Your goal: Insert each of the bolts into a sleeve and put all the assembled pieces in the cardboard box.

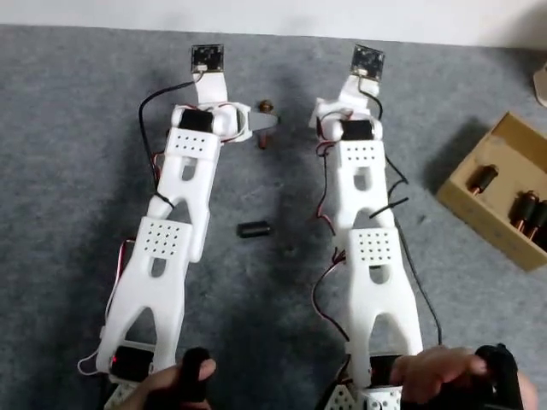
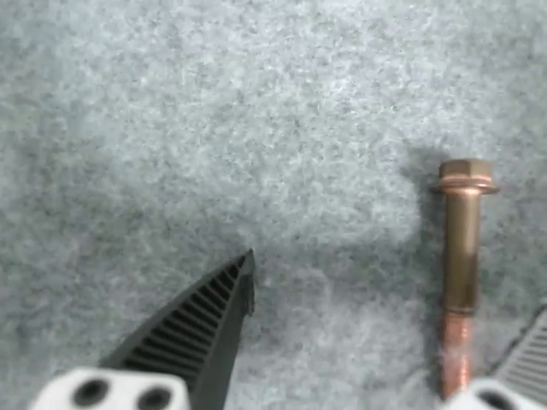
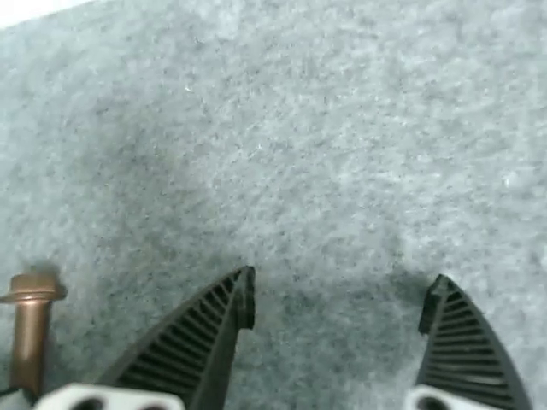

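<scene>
At the far end of the grey felt-covered counter (image 1: 77,154), left gripper (image 2: 393,286) down low and spread wide, ribbed black fingers (image 2: 201,337) well apart, nothing pinched. Right there in the gap, a copper-coloured hex-headed metal bolt (image 2: 461,248), flat on the felt, flanged head pointing away from the wrist, threaded end back toward the gripper's base. Much closer to one finger than the other, just beside it, and whether touching, hard to tell. Over to the right gripper (image 3: 344,282): low over the felt too, splayed open as well, bare grey felt between its two dark tips. The bolt again in the right wrist view, off to one side, outside the fingers and clear of them. From the high view, two white plastic arms (image 1: 184,213) stretched out side by side, away from the camera, with the bolt between the two gripper ends, nearer the left one. Further back along the arms, in the lane between them, a short black cylindrical sleeve (image 1: 254,229), on its side, well apart from the bolt and from both grippers. And out past the right arm, at the edge of the high view, the brown cardboard box (image 1: 479,218), open-topped, set at an angle to the arms. Inside, several assembled pieces (image 1: 485,178), dark sleeves with copper ends showing, lying loose on the box floor.
</scene>
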